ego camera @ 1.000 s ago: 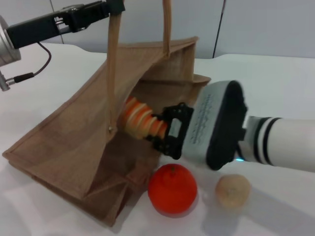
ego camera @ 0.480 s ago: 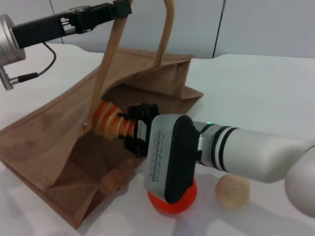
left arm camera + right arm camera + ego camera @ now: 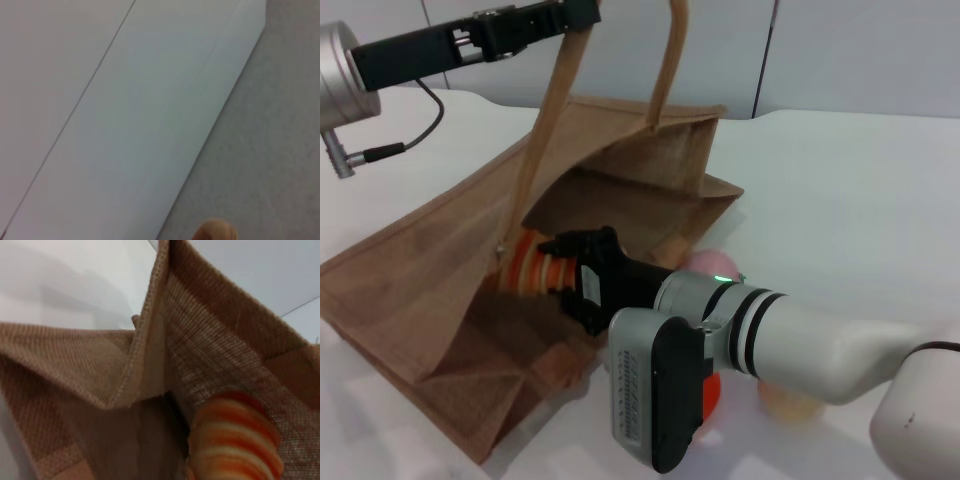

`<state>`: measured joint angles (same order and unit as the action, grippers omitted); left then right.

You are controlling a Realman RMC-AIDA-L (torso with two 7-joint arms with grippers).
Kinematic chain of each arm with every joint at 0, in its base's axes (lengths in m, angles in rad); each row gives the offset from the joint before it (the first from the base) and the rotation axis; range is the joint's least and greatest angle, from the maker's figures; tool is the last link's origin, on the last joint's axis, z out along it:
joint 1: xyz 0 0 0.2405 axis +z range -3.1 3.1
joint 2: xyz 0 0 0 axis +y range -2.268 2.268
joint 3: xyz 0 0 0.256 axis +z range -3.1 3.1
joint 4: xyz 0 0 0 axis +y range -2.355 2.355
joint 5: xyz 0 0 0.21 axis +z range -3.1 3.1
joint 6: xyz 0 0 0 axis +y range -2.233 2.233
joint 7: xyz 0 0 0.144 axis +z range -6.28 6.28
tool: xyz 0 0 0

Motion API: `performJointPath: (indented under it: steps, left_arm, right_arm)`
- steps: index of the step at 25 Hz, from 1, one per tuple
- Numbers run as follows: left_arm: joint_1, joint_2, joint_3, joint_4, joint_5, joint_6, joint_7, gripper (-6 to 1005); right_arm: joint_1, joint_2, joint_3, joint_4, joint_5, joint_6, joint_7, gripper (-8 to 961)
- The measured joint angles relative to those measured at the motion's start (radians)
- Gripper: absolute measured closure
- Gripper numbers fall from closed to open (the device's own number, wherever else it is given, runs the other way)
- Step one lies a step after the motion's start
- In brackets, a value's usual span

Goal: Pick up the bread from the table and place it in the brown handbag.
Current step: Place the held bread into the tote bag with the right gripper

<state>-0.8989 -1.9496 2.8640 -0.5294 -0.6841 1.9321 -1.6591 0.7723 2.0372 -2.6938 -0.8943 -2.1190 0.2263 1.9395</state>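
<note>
- The right gripper had pushed further in over the last second: a second earlier the bread sat at the mouth of the brown handbag, and now it lay past the opening, between the burlap walls.
- The claw was still pinching the bread by its near end; the loaf stuck out ahead of the fingertips into the bag. The right wrist view showed the striped loaf right against the inner cloth.
- The left gripper was up above and beyond the right one, pressed together on one handle, holding the mouth open. It had drifted a little sideways, and the bag's mouth had shifted with it.
- My reading: the carry was nearly done and only the release remained.
- Count: one bread, one handbag with two handles, one table.
- Behind the right claw, near its arm, were a pink ball, an orange-red fruit and a beige ball, each largely hidden by the arm.
</note>
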Motion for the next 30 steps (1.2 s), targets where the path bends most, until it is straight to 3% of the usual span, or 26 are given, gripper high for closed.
performJointPath:
  steps: [5, 12, 25, 30]
  left_arm:
    - [-0.003, 0.011, 0.0, 0.046, 0.003, 0.004, -0.014, 877]
    - [-0.015, 0.057, 0.0, 0.18, 0.045, 0.011, -0.006, 877]
    - [-0.002, 0.067, 0.0, 0.192, 0.041, 0.017, -0.012, 877]
    - [0.02, 0.073, -0.001, 0.191, 0.016, 0.017, -0.012, 877]
  right_arm:
    - [0.005, 0.003, 0.002, 0.022, 0.002, 0.02, 0.011, 565]
    - [0.034, 0.006, -0.013, 0.085, 0.001, 0.069, 0.085, 571]
    - [0.039, 0.008, -0.008, 0.161, 0.003, 0.129, 0.096, 574]
    - [0.028, 0.006, -0.006, 0.152, 0.004, 0.149, 0.12, 486]
